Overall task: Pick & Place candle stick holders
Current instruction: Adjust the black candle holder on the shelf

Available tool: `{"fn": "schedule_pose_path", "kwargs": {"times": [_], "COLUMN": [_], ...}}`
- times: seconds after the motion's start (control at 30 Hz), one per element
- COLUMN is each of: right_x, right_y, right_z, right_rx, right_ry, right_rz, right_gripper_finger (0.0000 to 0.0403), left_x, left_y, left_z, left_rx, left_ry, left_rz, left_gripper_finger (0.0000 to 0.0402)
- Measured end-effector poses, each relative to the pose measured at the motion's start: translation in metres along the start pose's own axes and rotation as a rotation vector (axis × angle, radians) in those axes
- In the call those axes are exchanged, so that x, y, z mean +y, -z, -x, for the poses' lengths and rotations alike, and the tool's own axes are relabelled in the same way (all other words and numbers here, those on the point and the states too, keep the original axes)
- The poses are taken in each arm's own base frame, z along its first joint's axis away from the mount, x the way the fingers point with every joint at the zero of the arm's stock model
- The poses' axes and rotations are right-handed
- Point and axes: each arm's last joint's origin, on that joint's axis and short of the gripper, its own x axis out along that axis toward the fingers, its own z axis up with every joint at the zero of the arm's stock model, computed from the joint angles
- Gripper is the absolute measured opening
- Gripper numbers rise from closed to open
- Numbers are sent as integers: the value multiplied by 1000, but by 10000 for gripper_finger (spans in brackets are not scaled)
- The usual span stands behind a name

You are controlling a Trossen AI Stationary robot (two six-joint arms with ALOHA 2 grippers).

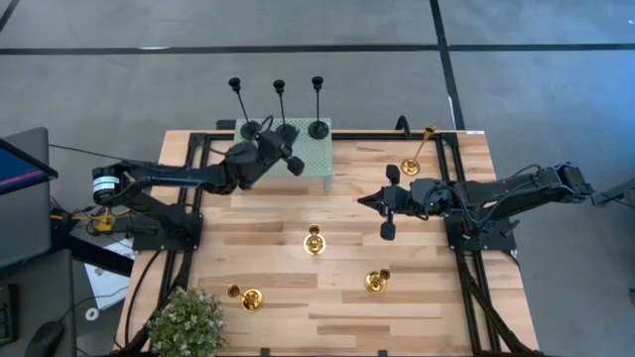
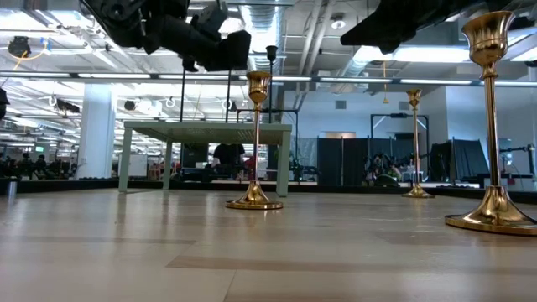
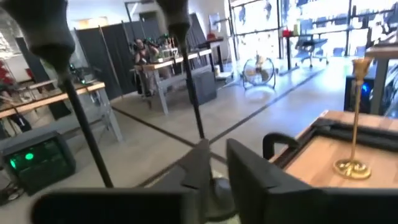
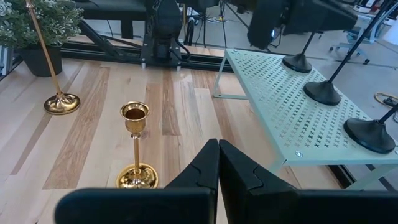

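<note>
Three tall black candle stick holders point(image 1: 250, 129) point(image 1: 286, 131) point(image 1: 317, 128) stand on their round bases on a pale green perforated stand point(image 1: 319, 161) at the table's far middle. My left gripper point(image 1: 281, 147) is closing at that stand. Its fingers point(image 3: 249, 177) are on either side of the middle black holder's stem point(image 3: 193, 99), well above its base point(image 3: 217, 190), with a gap showing. Four gold holders stand upright on the wood: one in the middle point(image 1: 314, 240), one near right point(image 1: 377, 281), one near left point(image 1: 248, 297), and a tall one far right point(image 1: 412, 166). My right gripper point(image 1: 365, 201) is shut and empty above the table's middle.
A potted plant point(image 1: 186, 322) stands at the near left corner. Black frame rails point(image 1: 193, 198) point(image 1: 466, 238) run along both sides of the table. A monitor point(image 1: 20, 188) stands off the left edge. Bare wood lies between the gold holders.
</note>
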Motion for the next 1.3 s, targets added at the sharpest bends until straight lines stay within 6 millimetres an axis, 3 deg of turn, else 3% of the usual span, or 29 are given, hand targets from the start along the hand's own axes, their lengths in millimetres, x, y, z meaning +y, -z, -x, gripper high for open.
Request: {"fn": "schedule_pose_path", "kwargs": {"times": [0.1, 0.3, 0.47, 0.77, 1.3], "right_x": [0, 0, 0, 0, 0], "right_y": [0, 0, 0, 0, 0], "right_z": [0, 0, 0, 0, 0], "right_rx": [0, 0, 0, 0, 0], "right_ry": [0, 0, 0, 0, 1], "right_rz": [0, 0, 0, 0, 1], "right_gripper_finger": [0, 0, 0, 0, 0], "left_x": [3, 13, 16, 7, 19], "left_y": [8, 15, 20, 58, 62], "left_z": [-3, -8, -15, -37, -47], "left_rx": [63, 105, 100, 176, 133], "left_ry": [5, -16, 83, 61, 6], "left_rz": [-6, -5, 48, 33, 30], "left_gripper_finger": [8, 3, 3, 2, 2]}}
